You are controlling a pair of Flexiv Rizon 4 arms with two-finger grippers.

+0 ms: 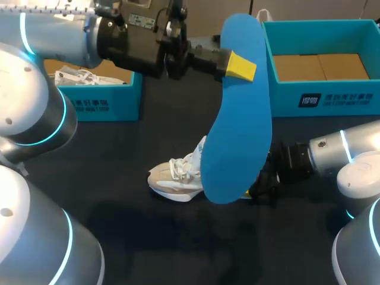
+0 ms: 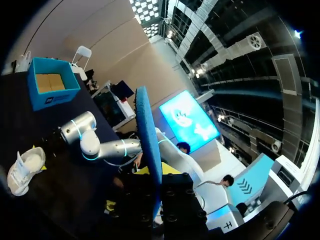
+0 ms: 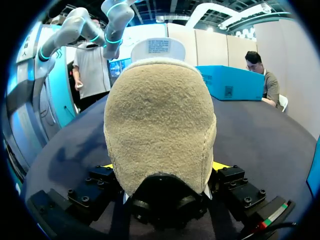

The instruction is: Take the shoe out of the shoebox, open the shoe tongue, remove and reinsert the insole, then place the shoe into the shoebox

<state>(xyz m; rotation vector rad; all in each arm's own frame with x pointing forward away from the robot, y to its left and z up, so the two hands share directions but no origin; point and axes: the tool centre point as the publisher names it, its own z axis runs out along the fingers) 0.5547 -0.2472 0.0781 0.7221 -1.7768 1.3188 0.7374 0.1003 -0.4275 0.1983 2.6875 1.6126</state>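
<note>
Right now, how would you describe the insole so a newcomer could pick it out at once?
Start at the dark table; over its middle the left gripper holds up a long flat piece. That is the insole, bright blue and foot-shaped, in front of the white shoe on the table: the only flat, laceless thing there.

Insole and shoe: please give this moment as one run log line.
left gripper: shut on blue insole, held above table | right gripper: shut on white shoe at heel | shoe: on table, insole out
</note>
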